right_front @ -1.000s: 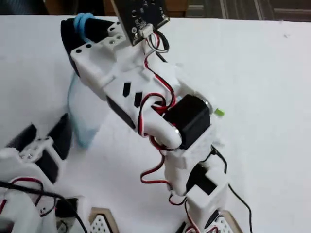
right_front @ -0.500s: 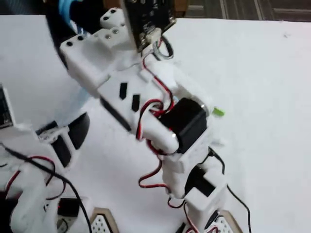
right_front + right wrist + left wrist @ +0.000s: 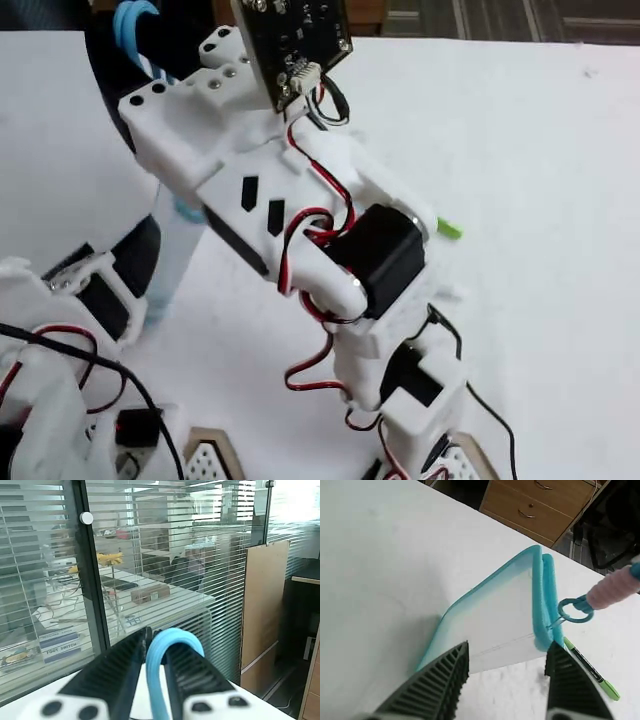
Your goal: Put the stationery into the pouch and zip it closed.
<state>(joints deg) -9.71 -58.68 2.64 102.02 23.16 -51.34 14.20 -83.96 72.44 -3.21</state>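
The pouch [image 3: 495, 615] is translucent with a light blue rim and rests tilted on the white table, one end raised. Its zip pull ring [image 3: 570, 611] joins a pink cord [image 3: 615, 587] leading up to a blue strap loop [image 3: 172, 645]. My right gripper [image 3: 156, 637] is shut on that loop, held high at the table's far left [image 3: 150, 40]. My left gripper [image 3: 502, 677] hovers open just short of the pouch's near end. A green pen [image 3: 592, 672] lies on the table beside the pouch and behind the right arm [image 3: 448, 231].
The right arm [image 3: 330, 250] crosses the middle of the table and hides much of the pouch [image 3: 175, 255] from above. The left arm [image 3: 60, 330] sits at the near left. A wooden drawer cabinet [image 3: 540, 505] and a dark chair [image 3: 610, 525] stand beyond the table's far edge.
The right gripper has risen with the blue strap, tipping the pouch up from lying flatter. The left arm swung up toward the pouch, then dropped back a little.
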